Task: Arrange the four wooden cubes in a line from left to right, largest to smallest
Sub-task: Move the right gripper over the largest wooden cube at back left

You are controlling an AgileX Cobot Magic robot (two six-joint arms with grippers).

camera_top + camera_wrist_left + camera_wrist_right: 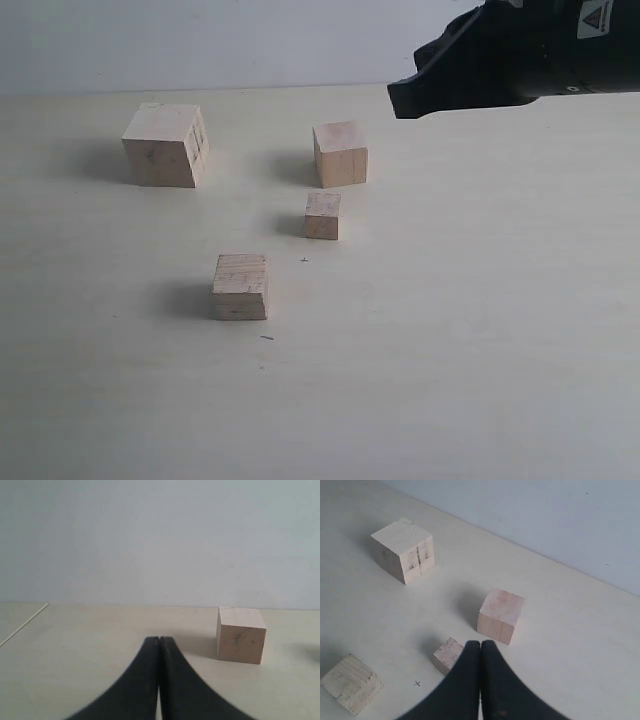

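Four pale wooden cubes stand apart on the table. The largest cube point(165, 145) point(405, 550), with dark smudges on its side, is at the back left. A mid-sized cube point(340, 153) point(500, 616) stands at the back centre. Just in front of it is the smallest cube point(323, 215) point(449, 655). Another mid-sized cube point(241, 286) point(351, 682) sits nearest the front. My right gripper point(480, 642) is shut and empty, hovering high above the table, well away from the smallest cube. My left gripper point(159, 639) is shut and empty, high over the table. A cube with faint marks point(240, 635) stands apart from it.
The black right arm point(500, 65) hangs over the table's back right corner. A pale wall point(200, 40) runs behind the table. A small pen cross point(304, 260) marks the tabletop near the smallest cube. A table edge point(25, 625) shows in the left wrist view.
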